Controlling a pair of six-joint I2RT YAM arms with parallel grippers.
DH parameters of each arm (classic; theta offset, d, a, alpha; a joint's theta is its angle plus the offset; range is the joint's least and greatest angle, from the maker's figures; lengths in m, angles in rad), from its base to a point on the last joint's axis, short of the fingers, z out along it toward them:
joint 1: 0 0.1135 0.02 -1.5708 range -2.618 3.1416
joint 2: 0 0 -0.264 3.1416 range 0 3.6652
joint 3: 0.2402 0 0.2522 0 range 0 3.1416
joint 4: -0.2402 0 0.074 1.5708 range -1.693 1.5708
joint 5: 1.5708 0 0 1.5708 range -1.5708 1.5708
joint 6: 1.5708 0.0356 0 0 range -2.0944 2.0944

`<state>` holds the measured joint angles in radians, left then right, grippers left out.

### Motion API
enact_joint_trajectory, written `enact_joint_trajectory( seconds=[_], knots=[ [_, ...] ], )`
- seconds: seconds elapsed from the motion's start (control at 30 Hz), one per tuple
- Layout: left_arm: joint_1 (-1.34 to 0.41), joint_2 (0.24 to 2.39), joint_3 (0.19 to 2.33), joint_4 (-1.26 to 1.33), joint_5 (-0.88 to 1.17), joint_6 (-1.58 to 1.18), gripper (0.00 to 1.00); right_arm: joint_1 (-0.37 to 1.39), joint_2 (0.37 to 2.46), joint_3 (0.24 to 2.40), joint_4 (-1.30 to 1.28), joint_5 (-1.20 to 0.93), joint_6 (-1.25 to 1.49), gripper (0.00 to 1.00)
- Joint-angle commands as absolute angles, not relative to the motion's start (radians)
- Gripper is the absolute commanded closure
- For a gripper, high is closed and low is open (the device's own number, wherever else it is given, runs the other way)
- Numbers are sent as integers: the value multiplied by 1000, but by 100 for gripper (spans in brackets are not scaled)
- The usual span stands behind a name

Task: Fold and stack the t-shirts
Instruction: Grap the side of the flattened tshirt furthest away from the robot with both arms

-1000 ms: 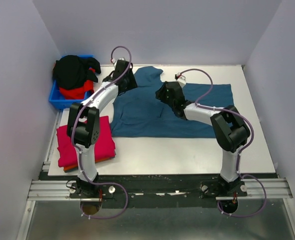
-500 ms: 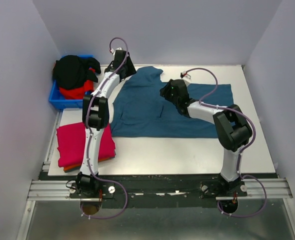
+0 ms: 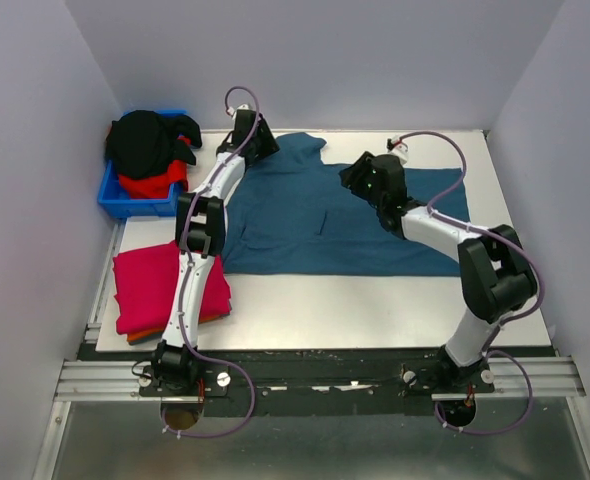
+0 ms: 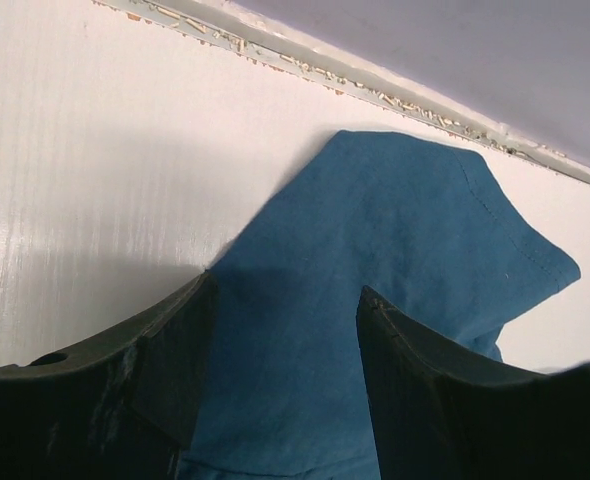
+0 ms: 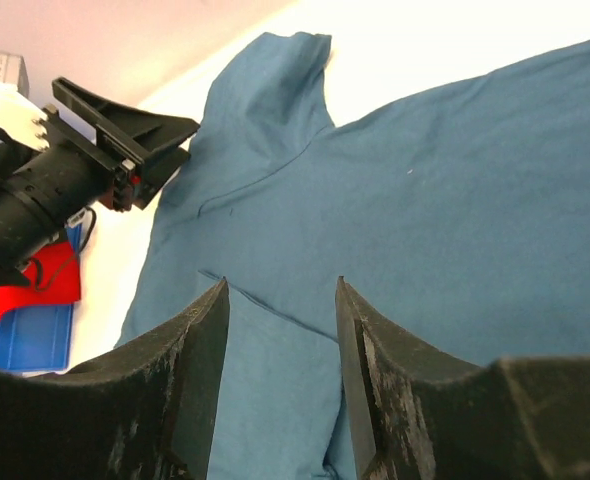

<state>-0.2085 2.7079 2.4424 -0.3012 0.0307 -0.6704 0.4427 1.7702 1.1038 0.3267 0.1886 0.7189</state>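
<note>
Near-left corner of the counter (image 3: 355, 310): the crimson-pink shirt (image 3: 165, 285) lies folded, on top of an orange shirt (image 3: 180, 325) that shows only as a thin edge under its near side. The teal-blue shirt (image 3: 295, 220) is spread flat across the middle, from just beside the pink stack out toward the right edge, with one sleeve (image 4: 425, 220) reaching up toward the far edge. Your right gripper (image 5: 280, 285) is over the shirt's far-middle part with its fingers spread and teal cloth showing in the gap. The tips don't touch the fabric. Your left gripper (image 4: 287, 290) is stretched out to the far edge, left of centre, with its fingers also spread apart. It straddles the base of that sleeve and has nothing pinched. Far-left corner: the blue bin (image 3: 115, 203) holds a bunched black shirt (image 3: 143, 143) heaped over a red shirt (image 3: 150, 184), well apart from both grippers.
</note>
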Motion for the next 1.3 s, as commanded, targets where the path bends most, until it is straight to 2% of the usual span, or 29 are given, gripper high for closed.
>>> enact_joint_trajectory(
  seconds=[0.0,0.23,0.4,0.6,0.87,1.13,1.2,1.27],
  knots=[
    [-195,2734,2474,-281,15,-683,31,416,1707,1062,319,161,695,45],
    [-180,2669,2378,-241,-12,-660,32,342,1625,1025,235,166,670,46],
    [-164,2718,2477,-356,-5,-709,34,298,1585,997,215,114,695,46],
    [-163,2714,2444,-376,-6,-726,35,296,1569,988,204,94,695,46],
    [-166,2744,2462,-356,132,-759,45,281,1557,997,172,77,687,47],
    [-170,2776,2487,-333,178,-770,50,267,1559,1006,150,67,684,48],
    [-167,2781,2477,-272,207,-775,54,256,1562,1028,117,77,683,48],
    [-164,2798,2491,-229,231,-785,62,236,1566,1052,68,80,680,49]
  ],
)
